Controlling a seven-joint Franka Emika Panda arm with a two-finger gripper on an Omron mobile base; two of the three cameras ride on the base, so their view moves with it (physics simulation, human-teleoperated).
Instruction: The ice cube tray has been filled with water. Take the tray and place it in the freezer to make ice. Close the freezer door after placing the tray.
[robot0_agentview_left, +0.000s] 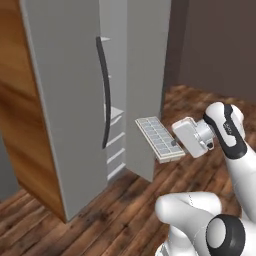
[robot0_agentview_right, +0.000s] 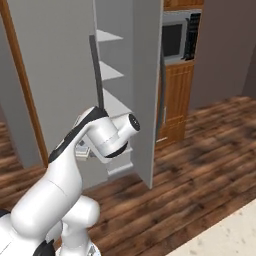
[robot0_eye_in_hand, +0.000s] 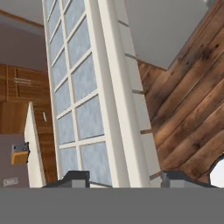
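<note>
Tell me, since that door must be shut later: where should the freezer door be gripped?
Judging by shape, grip the freezer door by its dark curved handle, near mid-height, approaching from the front; the handle bows out from the flat panel, leaving finger space.

We see a dark wooden plank floor (robot0_agentview_left: 125, 215) running under the whole kitchen, brown boards with worn darker patches. Standing directly on it is the tall matte-grey freezer (robot0_agentview_left: 145, 75), and beside that a wood-panelled cabinet side (robot0_agentview_left: 20, 125) that also reaches down to the boards. Inside the open freezer, white shelves (robot0_agentview_right: 111, 72) step up one above another; from our angles we cannot tell whether anything lies on them. Farther back, a lower wooden cabinet (robot0_agentview_right: 179, 95) rests on the same floor beneath a black-fronted microwave (robot0_agentview_right: 175, 40).
</note>
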